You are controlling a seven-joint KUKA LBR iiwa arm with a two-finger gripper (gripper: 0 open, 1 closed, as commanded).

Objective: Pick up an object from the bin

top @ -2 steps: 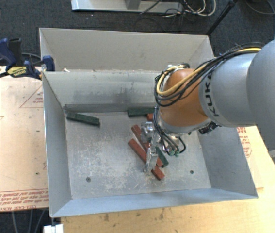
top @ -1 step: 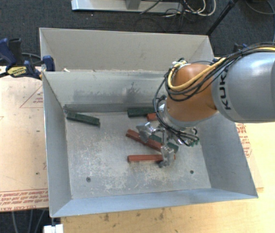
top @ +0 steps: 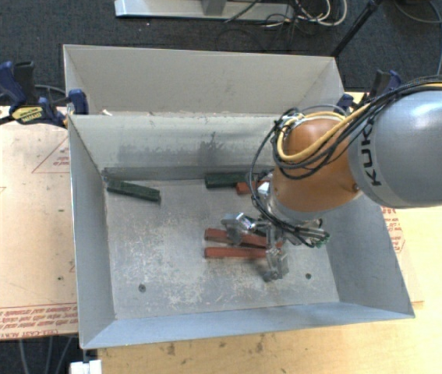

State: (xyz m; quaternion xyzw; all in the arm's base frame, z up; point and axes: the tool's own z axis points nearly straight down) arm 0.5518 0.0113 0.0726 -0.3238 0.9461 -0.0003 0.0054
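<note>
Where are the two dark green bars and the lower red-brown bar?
left dark green bar point(top: 133, 191): camera view, its middle.
right dark green bar point(top: 222, 181): camera view, its middle.
lower red-brown bar point(top: 222, 252): camera view, its left half.

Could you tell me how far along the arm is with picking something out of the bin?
Done: the pincer is low in the bin, by the right ends of two red-brown bars. In hand: I cannot see anything held. Left: gripping and lifting one; the two dark green bars farther back lie apart from it.
</note>
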